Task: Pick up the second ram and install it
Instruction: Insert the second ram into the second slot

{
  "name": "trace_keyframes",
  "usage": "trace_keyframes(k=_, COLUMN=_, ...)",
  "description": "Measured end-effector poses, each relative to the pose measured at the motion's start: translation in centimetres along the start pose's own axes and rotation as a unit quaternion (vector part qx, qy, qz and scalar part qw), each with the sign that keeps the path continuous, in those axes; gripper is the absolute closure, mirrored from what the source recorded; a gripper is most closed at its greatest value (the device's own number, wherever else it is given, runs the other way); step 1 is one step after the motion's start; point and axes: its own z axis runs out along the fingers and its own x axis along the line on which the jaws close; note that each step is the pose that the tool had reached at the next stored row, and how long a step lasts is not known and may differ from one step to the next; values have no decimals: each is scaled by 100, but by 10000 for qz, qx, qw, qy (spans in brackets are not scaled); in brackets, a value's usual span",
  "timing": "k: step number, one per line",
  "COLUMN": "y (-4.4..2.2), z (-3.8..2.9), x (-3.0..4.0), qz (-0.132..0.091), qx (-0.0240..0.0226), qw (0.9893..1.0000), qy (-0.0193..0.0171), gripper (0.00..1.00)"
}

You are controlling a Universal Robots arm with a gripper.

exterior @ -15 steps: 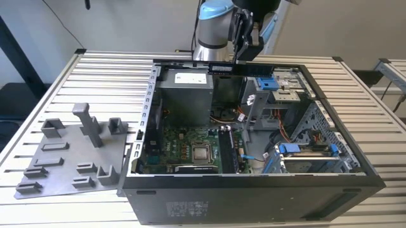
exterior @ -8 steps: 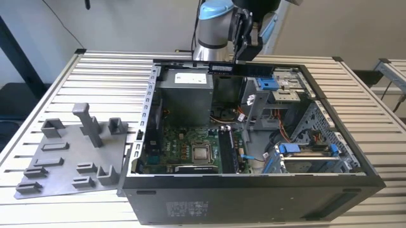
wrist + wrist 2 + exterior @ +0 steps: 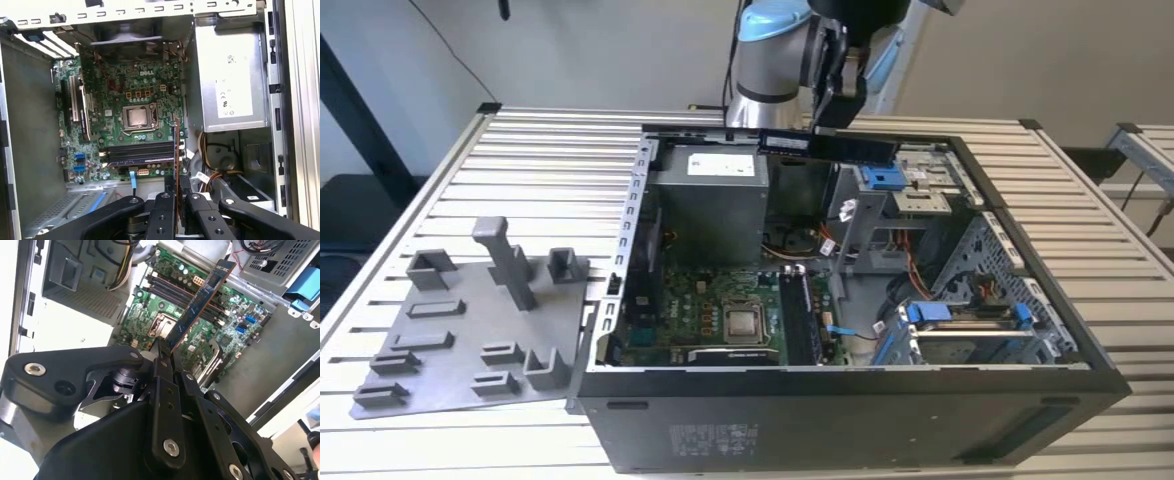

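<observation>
High over the open computer case [image 3: 854, 400], my gripper [image 3: 833, 128] is shut on the second ram [image 3: 830, 146], a slim dark stick held level near the case's back wall. In the second wrist view the stick [image 3: 200, 302] reaches out from my gripper [image 3: 167, 352] over the green motherboard [image 3: 225, 315]. The first wrist view has the stick [image 3: 176, 150] edge-on above my gripper [image 3: 177, 192]. The long dark memory slots [image 3: 142, 152] lie beside the square silver processor [image 3: 136, 116], well below the stick.
A grey power supply [image 3: 707, 200] fills the case's back corner. Drive cages with blue clips [image 3: 961, 320] stand on the exterior view's right. A grey fixture plate [image 3: 467, 330] with blocks lies on the slatted table [image 3: 547, 160] at the exterior view's left.
</observation>
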Motion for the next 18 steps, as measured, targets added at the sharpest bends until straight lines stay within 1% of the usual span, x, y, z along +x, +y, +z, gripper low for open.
trace_keyframes(k=5, y=0, z=5, x=0, qz=286, qx=1, qw=9996, qy=-13, gripper=85)
trace_keyframes(k=7, y=0, z=7, x=0, qz=403, qx=1, qw=9992, qy=-18, gripper=85)
trace_keyframes(k=9, y=0, z=9, x=0, qz=543, qx=1, qw=9985, qy=-24, gripper=85)
trace_keyframes(k=11, y=-1, z=11, x=0, qz=685, qx=1, qw=9976, qy=-30, gripper=85)
trace_keyframes(k=13, y=-1, z=13, x=0, qz=829, qx=1, qw=9966, qy=-36, gripper=85)
trace_keyframes(k=16, y=-1, z=16, x=0, qz=1045, qx=2, qw=9945, qy=-45, gripper=85)
trace_keyframes(k=18, y=-1, z=19, x=0, qz=1191, qx=2, qw=9929, qy=-52, gripper=85)
